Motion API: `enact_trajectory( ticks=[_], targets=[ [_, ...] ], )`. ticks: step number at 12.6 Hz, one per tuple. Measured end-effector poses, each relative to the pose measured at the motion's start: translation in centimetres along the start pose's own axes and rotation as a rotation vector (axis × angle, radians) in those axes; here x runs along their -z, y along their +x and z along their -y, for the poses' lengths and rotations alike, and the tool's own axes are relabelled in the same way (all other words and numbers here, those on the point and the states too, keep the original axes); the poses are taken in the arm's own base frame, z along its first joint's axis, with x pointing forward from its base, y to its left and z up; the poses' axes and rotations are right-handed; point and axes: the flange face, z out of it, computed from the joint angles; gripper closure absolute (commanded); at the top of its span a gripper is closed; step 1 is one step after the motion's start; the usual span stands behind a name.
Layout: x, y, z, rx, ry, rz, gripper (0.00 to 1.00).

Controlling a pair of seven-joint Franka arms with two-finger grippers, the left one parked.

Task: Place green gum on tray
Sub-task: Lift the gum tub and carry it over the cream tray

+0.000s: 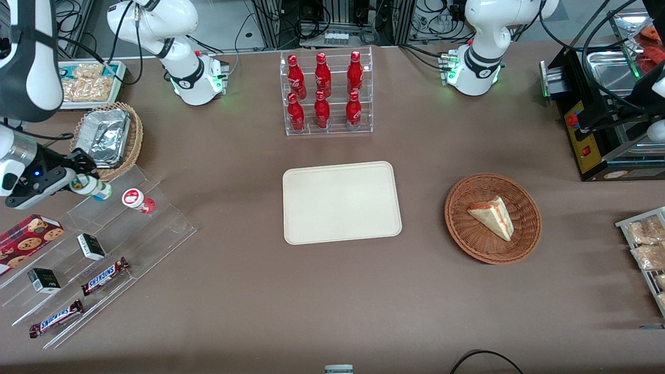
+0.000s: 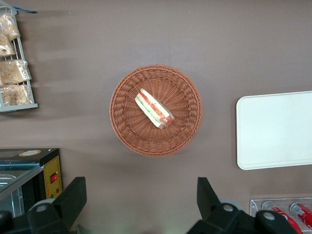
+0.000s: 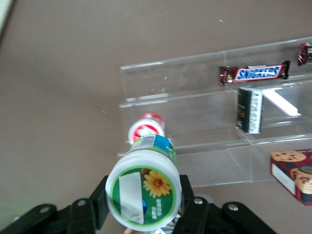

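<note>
At the left edge of the front view, your gripper (image 1: 78,179) pinched the green gum (image 1: 92,188) above the clear stepped shelf (image 1: 111,244), well apart from the tray (image 1: 342,202) at centre. Your wrist camera showed its green lid (image 3: 144,193) and the red-lidded bottle (image 3: 146,130) nearby.

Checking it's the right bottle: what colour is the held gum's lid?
Green and white lid, in the pincer; right wrist view.

The gripper (image 1: 78,176) over the clear shelf grips the green gum (image 1: 93,188) — smooth plastic. The tray (image 1: 341,202) looks matt; the foil pan (image 1: 106,136) — crinkly, shiny.
</note>
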Motion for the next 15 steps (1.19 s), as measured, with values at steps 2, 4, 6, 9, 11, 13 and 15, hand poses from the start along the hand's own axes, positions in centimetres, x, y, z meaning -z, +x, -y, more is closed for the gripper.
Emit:
enact_trajectory(
  ticks=[2, 4, 6, 9, 11, 13, 15],
  targets=[
    [1.9, 2.5, 3.4, -0.049, 0.003, 0.013, 1.0],
    [3.1, 5.0, 7.4, -0.101, -0.001, 0.021, 1.0],
    [3.4, 7.5, 11.8, -0.163, 0.016, 0.013, 1.0],
    [2.9, 10.3, 18.1, -0.259, 0.043, 0.02, 1.0],
    [2.2, 12.3, 22.5, -0.315, 0.042, 0.022, 1.0],
    [1.4, 14.6, 26.9, -0.372, 0.04, 0.01, 1.0],
    [0.1, 17.5, 31.7, -0.432, 0.033, -0.01, 1.0]
  ],
)
